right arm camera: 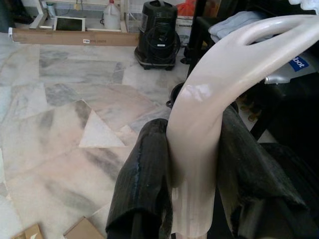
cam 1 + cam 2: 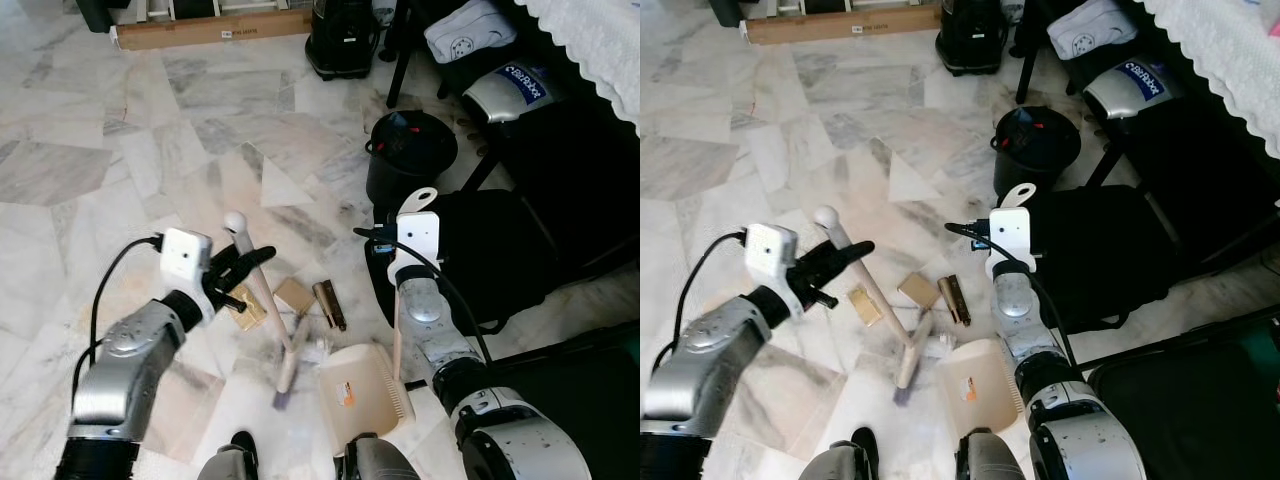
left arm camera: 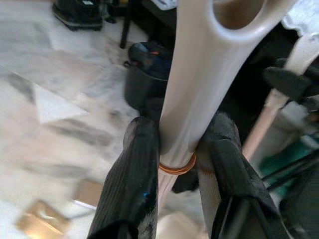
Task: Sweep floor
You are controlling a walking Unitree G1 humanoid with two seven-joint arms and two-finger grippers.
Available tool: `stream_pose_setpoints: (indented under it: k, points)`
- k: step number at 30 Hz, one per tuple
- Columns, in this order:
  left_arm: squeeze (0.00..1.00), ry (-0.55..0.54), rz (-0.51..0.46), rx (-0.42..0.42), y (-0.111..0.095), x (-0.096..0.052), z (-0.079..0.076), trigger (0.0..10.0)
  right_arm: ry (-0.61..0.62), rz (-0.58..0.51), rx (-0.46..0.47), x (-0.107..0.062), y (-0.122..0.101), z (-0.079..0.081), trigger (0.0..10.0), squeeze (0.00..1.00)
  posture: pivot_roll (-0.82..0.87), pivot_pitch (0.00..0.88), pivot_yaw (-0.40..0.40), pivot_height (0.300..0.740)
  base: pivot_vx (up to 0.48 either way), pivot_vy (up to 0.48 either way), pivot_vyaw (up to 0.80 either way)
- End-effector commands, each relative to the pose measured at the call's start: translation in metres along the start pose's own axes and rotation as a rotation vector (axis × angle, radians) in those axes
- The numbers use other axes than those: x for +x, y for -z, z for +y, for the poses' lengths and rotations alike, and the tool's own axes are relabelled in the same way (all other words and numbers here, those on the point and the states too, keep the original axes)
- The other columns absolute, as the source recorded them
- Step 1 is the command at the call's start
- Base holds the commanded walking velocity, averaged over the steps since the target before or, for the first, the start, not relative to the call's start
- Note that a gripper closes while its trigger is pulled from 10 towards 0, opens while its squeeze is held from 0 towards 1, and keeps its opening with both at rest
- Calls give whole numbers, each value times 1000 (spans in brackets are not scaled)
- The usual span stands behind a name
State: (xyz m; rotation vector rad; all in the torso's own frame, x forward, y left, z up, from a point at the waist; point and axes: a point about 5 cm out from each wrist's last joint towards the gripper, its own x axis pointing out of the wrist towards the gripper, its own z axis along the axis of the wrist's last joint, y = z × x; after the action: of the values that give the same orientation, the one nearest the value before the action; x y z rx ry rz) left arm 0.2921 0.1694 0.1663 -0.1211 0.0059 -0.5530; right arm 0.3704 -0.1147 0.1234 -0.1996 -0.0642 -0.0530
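Dustpan (image 2: 362,398) sits closest to the head camera, cream tray flat on the marble floor (image 2: 120,150), its handle rising to the right gripper (image 2: 400,268). Left gripper (image 2: 238,272) clamps the broom (image 2: 262,300) on its pale handle below the rounded knob; brush head rests on the floor just left of the dustpan. Debris between them: flat tan cardboard pieces (image 2: 296,294) and a dark brown block (image 2: 330,305). Black bin (image 2: 408,150) stands beyond the right arm, near black chair legs.

Left wrist view: both black fingers (image 3: 130,179) clenched on the cream broom handle at a copper-coloured ring; bin and cardboard scraps blurred behind.

Right wrist view: fingers (image 1: 144,184) closed on the dustpan's looped cream handle. Marble floor beyond, with a black vacuum-like appliance (image 1: 158,35) and a long cardboard box (image 1: 75,37) far back.
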Motion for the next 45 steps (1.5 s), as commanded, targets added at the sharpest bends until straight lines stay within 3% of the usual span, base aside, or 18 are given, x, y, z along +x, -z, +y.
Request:
stream_pose_setpoints:
  k: [1, 6, 8, 14, 17, 19, 25, 35, 45]
  points:
    - [0, 96, 1, -88, 0, -4, -11, 10000, -9, 23, -14, -1, 5, 0, 10000, 0, -9, 310, -77, 740, 0, 0, 0]
    - [0, 166, -9, -146, -12, -10, -17, 10000, -10, 23, -14, -1, 4, 0, 10000, 0, -3, 305, -77, 740, 0, 0, 0]
    - [0, 139, -50, -156, -19, -10, -15, 10000, -11, 22, -13, 0, 4, 1, 10000, 0, -3, 305, -76, 740, 0, 0, 0]
    - [0, -107, -229, -92, -48, -12, 6, 10000, -12, 20, -13, 0, 3, 1, 10000, 0, -6, 302, -79, 740, 0, 0, 0]
    - [0, -220, -309, 2, -64, -18, 13, 10000, -11, 21, -13, 0, 3, 0, 10000, 0, -2, 303, -80, 740, 0, 0, 0]
    - [0, -243, -303, 55, -67, -19, 13, 10000, -11, 21, -13, 1, 3, 0, 10000, 0, -2, 303, -80, 740, 0, 0, 0]
    - [0, -256, -249, 103, -57, -21, 11, 10000, -15, 20, -13, 0, 3, 1, 10000, 0, -3, 302, -82, 740, 0, 0, 0]
    - [0, -266, -127, 259, -29, -19, 10, 10000, -14, 19, -16, 1, 3, 0, 10000, 0, -13, 305, -87, 740, 0, 0, 0]
    - [0, -289, -156, 332, -32, -16, 12, 10000, -17, 18, -19, 0, 3, -1, 10000, 0, -16, 304, -92, 740, 0, 0, 0]
